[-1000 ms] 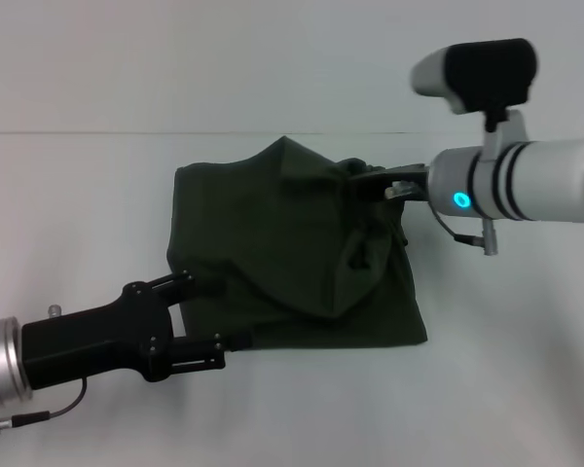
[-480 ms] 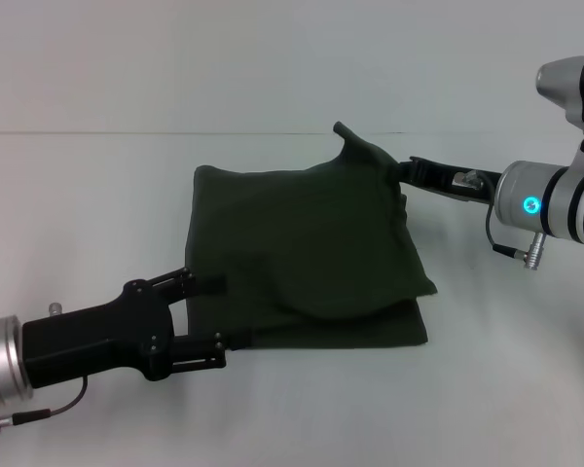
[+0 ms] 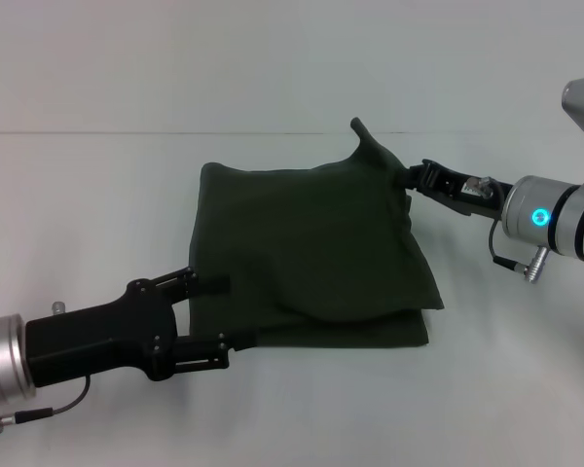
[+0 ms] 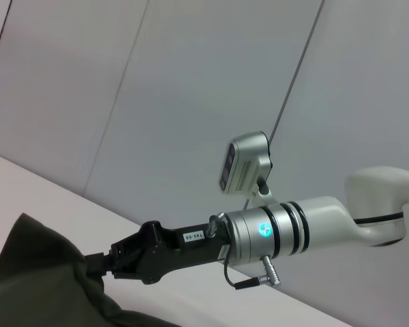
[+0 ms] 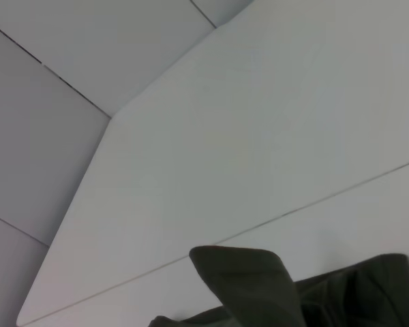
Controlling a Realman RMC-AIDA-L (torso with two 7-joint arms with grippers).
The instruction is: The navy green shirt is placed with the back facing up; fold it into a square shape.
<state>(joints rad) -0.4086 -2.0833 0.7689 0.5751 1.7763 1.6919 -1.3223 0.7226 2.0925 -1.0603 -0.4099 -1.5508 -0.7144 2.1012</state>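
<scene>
The navy green shirt (image 3: 311, 253) lies folded in layers on the white table, roughly square. Its far right corner is pulled up into a peak, and my right gripper (image 3: 416, 178) is shut on that corner. In the left wrist view the same right gripper (image 4: 97, 264) pinches the raised cloth of the shirt (image 4: 34, 286). A flap of the shirt (image 5: 255, 283) fills the low edge of the right wrist view. My left gripper (image 3: 217, 312) rests open at the shirt's near left corner, with both fingers held above the shirt.
The white table (image 3: 97, 195) spreads wide on all sides of the shirt. A seam line (image 3: 78, 133) runs across it at the back. Grey wall panels (image 4: 191, 88) stand behind the right arm.
My right gripper has moved right with the shirt's top layer, drawing it out flat over the lower layers. The left arm has stayed still.
</scene>
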